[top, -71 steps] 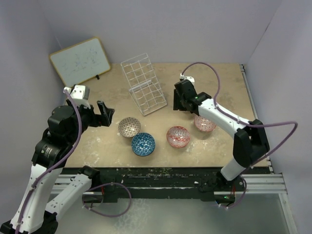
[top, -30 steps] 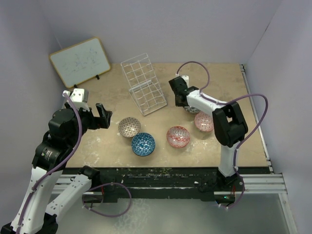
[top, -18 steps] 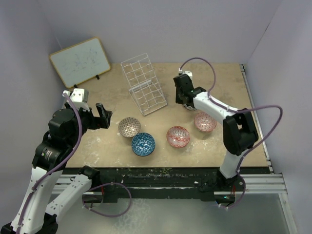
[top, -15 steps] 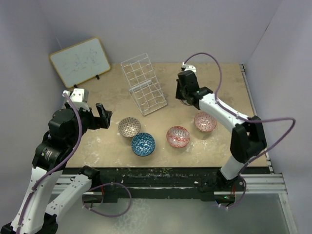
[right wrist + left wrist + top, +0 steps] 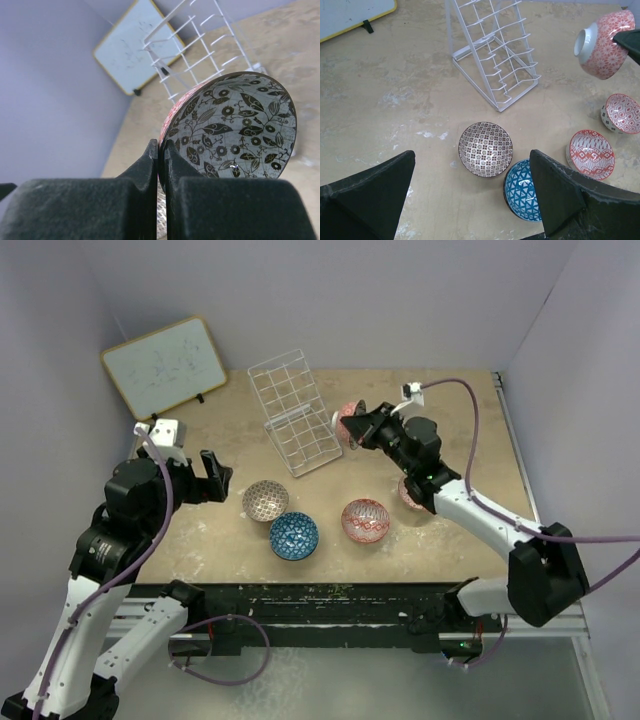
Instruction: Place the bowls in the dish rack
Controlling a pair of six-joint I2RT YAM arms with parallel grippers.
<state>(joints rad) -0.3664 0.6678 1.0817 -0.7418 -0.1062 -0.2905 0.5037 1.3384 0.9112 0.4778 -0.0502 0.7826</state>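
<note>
Mottled beige table [image 5: 450,430], lilac walls [image 5: 400,300], whiteboard [image 5: 165,365] scribbles unreadable, my right claw [image 5: 353,425] clamped on red bowl [image 5: 602,45] just right of dish rack [image 5: 295,412], left claw [image 5: 216,476] spread wide, 4 bowls [image 5: 294,536] on table

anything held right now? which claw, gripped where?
Right claw pinches the red bowl with the black floral inside by its rim. Left claw is open and empty.
</note>
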